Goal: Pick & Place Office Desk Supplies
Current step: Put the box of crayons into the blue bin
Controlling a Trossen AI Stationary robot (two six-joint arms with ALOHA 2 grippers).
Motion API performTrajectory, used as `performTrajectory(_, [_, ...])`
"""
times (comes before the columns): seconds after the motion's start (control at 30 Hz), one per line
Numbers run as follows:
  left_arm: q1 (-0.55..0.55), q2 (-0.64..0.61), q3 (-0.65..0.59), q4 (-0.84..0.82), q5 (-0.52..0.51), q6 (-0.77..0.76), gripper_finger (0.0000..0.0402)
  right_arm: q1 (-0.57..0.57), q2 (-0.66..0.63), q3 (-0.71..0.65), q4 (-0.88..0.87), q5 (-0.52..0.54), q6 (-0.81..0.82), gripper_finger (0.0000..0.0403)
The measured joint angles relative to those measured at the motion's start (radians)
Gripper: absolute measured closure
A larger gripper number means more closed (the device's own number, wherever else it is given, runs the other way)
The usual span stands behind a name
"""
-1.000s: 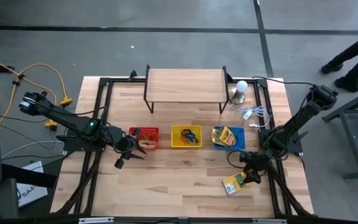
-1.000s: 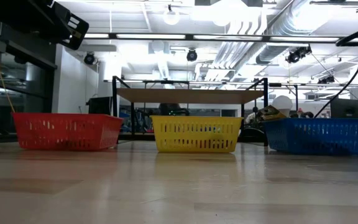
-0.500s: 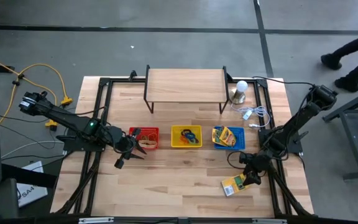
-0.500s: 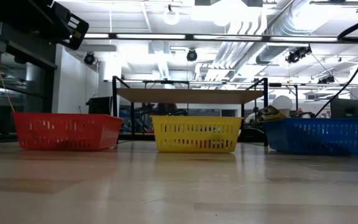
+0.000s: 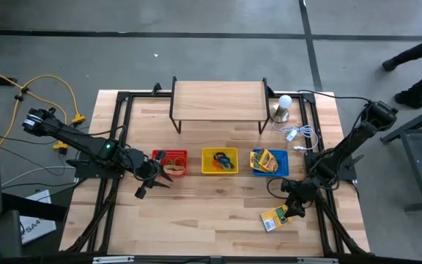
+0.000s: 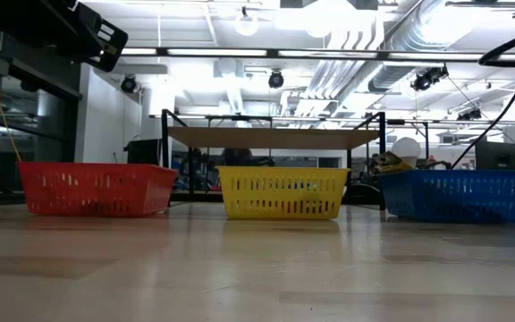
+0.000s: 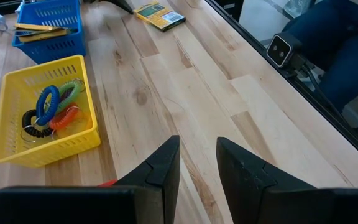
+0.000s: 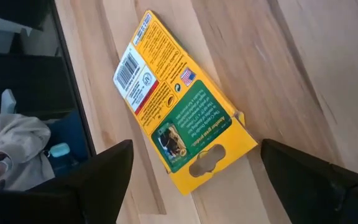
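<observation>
- Right tool (image 8: 191, 165) — fingers apart, poised over the crayon box (image 5: 275, 218) lying loose on the worktop (image 5: 211, 213) at 5 o'clock; binning remains.
- Left tool (image 7: 197, 158) — nearly together, empty, beside the red basket (image 5: 170, 162).
- Yellow basket (image 7: 17, 146) — rings (image 7: 51, 109) already sorted.

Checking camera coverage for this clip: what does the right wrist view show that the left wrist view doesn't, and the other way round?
Only the right wrist view shows the crayon box up close, lying flat on the table with its barcode side up, between the open fingers of the right gripper.

Only the left wrist view shows the yellow basket holding coiled rings, the blue basket, and the left gripper, open over bare wood.

Both show the wooden table; the left wrist view also catches the same crayon box far off.
</observation>
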Motion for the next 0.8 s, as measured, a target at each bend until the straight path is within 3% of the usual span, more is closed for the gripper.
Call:
performTrajectory(0.3, [0.0, 0.0, 0.0, 0.0, 0.0, 0.0, 0.0302, 0.0, 0.018, 0.001, 0.021, -0.001, 0.029, 0.0066])
performTrajectory(0.6, [0.0, 0.0, 0.0, 0.0, 0.0, 0.0, 0.0302, 0.0, 0.019, -0.002, 0.013, -0.013, 0.067, 0.0138])
performTrajectory(0.8, [0.0, 0.0, 0.0, 0.0, 0.0, 0.0, 0.0302, 0.0, 0.02, -0.002, 0.031, -0.035, 0.09, 0.0163])
